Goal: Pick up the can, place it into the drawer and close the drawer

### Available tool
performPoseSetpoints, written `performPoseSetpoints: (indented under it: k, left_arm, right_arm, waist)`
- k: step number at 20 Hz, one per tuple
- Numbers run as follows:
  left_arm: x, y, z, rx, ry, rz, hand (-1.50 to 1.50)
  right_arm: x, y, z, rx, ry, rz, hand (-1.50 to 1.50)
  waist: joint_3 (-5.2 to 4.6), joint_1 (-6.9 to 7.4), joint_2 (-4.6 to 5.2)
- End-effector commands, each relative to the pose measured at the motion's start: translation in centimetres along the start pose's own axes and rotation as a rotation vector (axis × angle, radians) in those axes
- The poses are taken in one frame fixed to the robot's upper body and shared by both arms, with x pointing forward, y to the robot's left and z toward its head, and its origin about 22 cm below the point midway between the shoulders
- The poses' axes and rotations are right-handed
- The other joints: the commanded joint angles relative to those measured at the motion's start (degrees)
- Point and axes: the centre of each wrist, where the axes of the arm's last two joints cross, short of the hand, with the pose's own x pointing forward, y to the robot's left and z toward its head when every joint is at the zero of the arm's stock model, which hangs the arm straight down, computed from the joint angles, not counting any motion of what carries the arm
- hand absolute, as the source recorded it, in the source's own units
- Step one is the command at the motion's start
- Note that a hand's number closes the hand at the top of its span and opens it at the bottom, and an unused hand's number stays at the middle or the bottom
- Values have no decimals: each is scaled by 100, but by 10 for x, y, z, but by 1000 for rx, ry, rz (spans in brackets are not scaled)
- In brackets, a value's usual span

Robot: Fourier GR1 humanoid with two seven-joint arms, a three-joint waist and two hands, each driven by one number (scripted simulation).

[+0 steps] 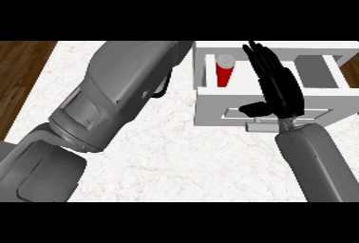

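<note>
Black and long-fingered, the right robot hand (280,92) stands over the front of the open white drawer (270,114), its fingers straight and together, pointing away toward the drawer's far side, with the thumb stuck out to the left across the front panel. It holds nothing; whether it touches the panel cannot be told. The red cylindrical can with a grey top (224,71) stands upright inside the drawer, in its left part, close to the left wall. The drawer's small grey handle (263,126) shows just below the thumb, partly covered by the wrist. The left robot hand is hidden: only its broad grey forearm (116,95) lies across the white marbled tabletop (182,161), reaching up toward the drawer's left corner.
</note>
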Motion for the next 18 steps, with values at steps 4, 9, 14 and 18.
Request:
performPoseSetpoints:
  k: [4, 9, 14, 18]
  left_arm:
    - [11, 19, -7, 16, 10, -15, -150]
    - [10, 60, -17, 17, -8, -6, -150]
    - [-6, 54, -10, 29, 15, -6, -150]
    - [4, 67, -11, 26, 17, -19, -150]
  right_arm:
    - [-23, 29, -33, -43, 37, 80, -150]
    - [-24, 49, -42, -136, 76, 125, -150]
    - [-14, 52, -70, -177, 70, 177, -150]
    - [-14, 45, -85, -224, 87, 169, -150]
  waist:
    - [1, 132, -21]
    - [-3, 286, -35]
    - [-1, 341, 4]
    - [1, 413, 10]
